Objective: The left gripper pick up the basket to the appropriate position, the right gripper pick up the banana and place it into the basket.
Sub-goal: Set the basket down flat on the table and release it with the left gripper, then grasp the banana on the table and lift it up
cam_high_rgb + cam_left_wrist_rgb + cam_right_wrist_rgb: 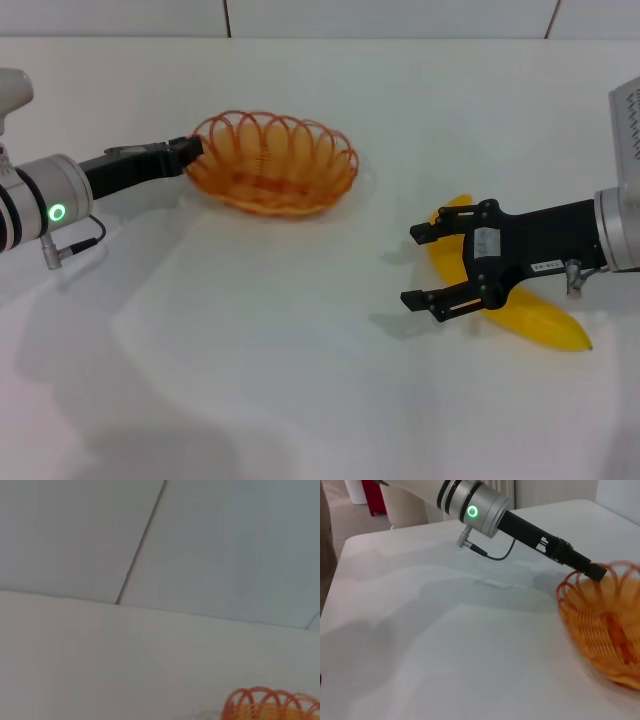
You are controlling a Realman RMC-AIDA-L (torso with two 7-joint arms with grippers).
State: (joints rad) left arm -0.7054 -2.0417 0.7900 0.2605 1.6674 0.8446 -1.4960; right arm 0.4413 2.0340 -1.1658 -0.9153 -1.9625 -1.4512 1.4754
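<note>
The orange wire basket sits on the white table at the back centre-left. My left gripper reaches in from the left and is shut on the basket's left rim. The right wrist view shows that claw pinching the looped rim of the basket. A bit of the rim shows in the left wrist view. The yellow banana lies on the table at the right. My right gripper hovers over its middle, open, fingers pointing left past the fruit and holding nothing.
A white table carries everything, with a tiled wall behind its far edge. A grey cable hangs from the left forearm.
</note>
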